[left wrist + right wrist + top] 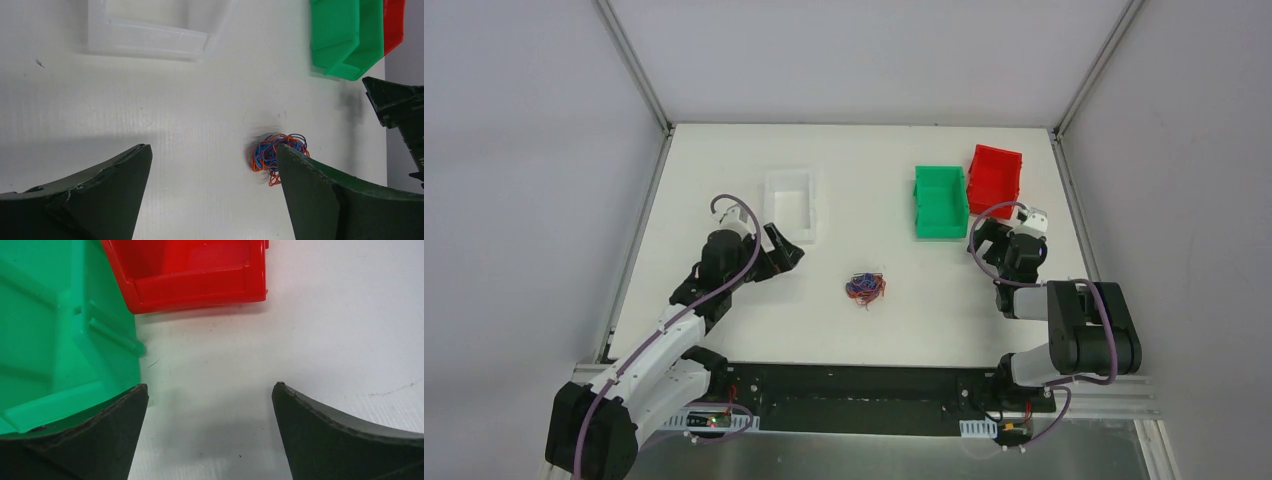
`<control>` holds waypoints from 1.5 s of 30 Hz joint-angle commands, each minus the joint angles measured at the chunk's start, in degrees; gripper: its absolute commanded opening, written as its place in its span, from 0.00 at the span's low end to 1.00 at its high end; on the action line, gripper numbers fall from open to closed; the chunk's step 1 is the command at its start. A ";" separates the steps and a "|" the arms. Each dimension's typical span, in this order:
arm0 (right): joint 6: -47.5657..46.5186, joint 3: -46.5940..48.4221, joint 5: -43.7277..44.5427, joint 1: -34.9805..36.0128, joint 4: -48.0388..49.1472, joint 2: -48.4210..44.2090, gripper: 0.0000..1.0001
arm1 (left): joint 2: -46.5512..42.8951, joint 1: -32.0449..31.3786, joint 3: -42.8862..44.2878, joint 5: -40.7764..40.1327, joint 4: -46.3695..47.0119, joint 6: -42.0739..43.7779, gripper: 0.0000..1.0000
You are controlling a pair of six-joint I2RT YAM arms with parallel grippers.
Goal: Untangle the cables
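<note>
- The left gripper (214,146) hangs with its jaws wide apart and empty, just beside the near corner of the white bin (790,176).
- The cables (865,288) lie in one tangled clump in the middle of the table (944,320), with bare surface all round.
- The green bin (921,205) and the red bin (977,175) stand side by side towards the far right edge.
- The right gripper (210,386), jaws spread and empty, is by the green bin's near right corner.

arms (664,345): white shells, black joints; hoses (1110,330): lilac; tool fingers (100,200): dark, wedge-shaped
</note>
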 commanded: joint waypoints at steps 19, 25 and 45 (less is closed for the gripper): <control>22.90 9.90 -18.75 0.19 -46.11 -31.53 0.99 | 23.66 -12.78 14.11 7.13 4.04 15.12 0.94; 26.92 9.20 -32.82 1.57 -44.58 -29.76 0.91 | 27.65 -14.05 15.41 10.05 4.03 16.00 0.90; 28.92 10.39 -29.28 32.07 -30.09 -6.20 0.38 | 40.30 -17.21 19.84 15.78 5.93 14.53 0.71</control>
